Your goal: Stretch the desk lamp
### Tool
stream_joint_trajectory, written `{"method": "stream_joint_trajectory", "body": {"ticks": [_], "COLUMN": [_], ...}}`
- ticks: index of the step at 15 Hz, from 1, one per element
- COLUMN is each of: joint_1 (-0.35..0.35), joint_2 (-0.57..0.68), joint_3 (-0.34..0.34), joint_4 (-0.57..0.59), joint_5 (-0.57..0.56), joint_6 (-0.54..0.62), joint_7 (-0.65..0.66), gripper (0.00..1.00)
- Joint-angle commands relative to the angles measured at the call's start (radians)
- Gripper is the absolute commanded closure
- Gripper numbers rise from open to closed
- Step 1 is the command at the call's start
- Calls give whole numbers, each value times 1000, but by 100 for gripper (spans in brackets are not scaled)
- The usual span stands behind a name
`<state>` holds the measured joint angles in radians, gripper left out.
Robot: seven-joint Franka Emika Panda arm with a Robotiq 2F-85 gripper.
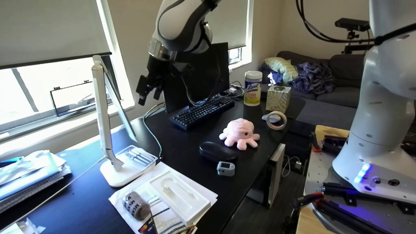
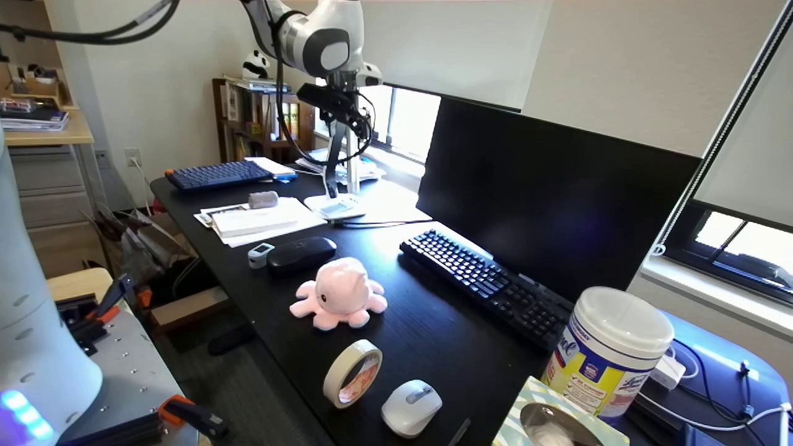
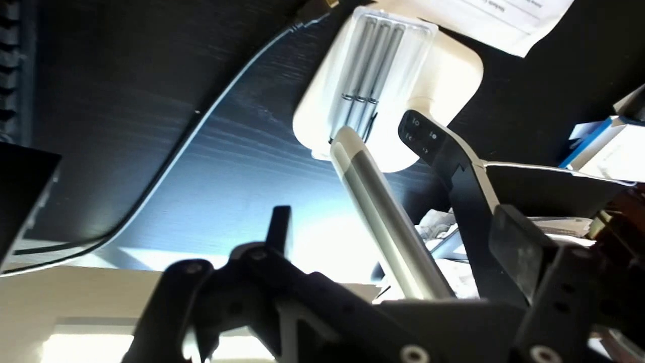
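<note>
One gripper (image 1: 150, 93) hangs over the desk (image 1: 182, 146), its two fingers (image 3: 278, 227) spread far apart and holding nothing. Near it, one lamp (image 1: 104, 130) stands on the desk by one of two windows (image 1: 27, 87); in an exterior view a gap shows between lamp and fingers. The lamp's one post (image 3: 466, 201) has its long axis close to upright, leaning a little; its one head (image 3: 385, 217) is folded down from the post's top, long axis slanting, free end pointing down toward the desk. In the wrist view the head appears across the space between the fingers, gripped by neither. On the lamp's one base (image 3: 456, 75) sits a clear tray (image 3: 415, 55) holding three pens (image 3: 373, 65). Just beside the base lie papers (image 1: 143, 183), too overlapped to count, with one white tray (image 1: 193, 209) and one grey roll (image 1: 136, 205) on them. Farther out come one monitor (image 2: 545, 198); two keyboards (image 2: 217, 175), one at the monitor's foot, one at the desk's end; one black case (image 1: 217, 152) with one oximeter (image 1: 226, 169) just beside it; one pink octopus (image 1: 240, 133); one tape roll (image 2: 339, 371) near one mouse (image 2: 412, 409); one tub (image 2: 607, 347) and one tissue box (image 1: 278, 99).
</note>
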<state>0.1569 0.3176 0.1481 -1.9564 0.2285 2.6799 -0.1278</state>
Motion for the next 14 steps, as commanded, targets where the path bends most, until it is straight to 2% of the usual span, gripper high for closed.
{"method": "stream_joint_trajectory", "body": {"ticks": [1, 5, 9, 11, 14], "joint_1": [-42, -64, -78, -78, -50], "joint_2": [143, 238, 317, 346, 367], "joint_3": [70, 114, 133, 132, 90], "joint_4": [154, 240, 281, 291, 288], "joint_5": [24, 23, -15, -46, -121], "joint_6": [10, 25, 153, 213, 282], "joint_7": [-69, -80, -135, -151, -115], "gripper": [0, 0, 0, 26, 47]}}
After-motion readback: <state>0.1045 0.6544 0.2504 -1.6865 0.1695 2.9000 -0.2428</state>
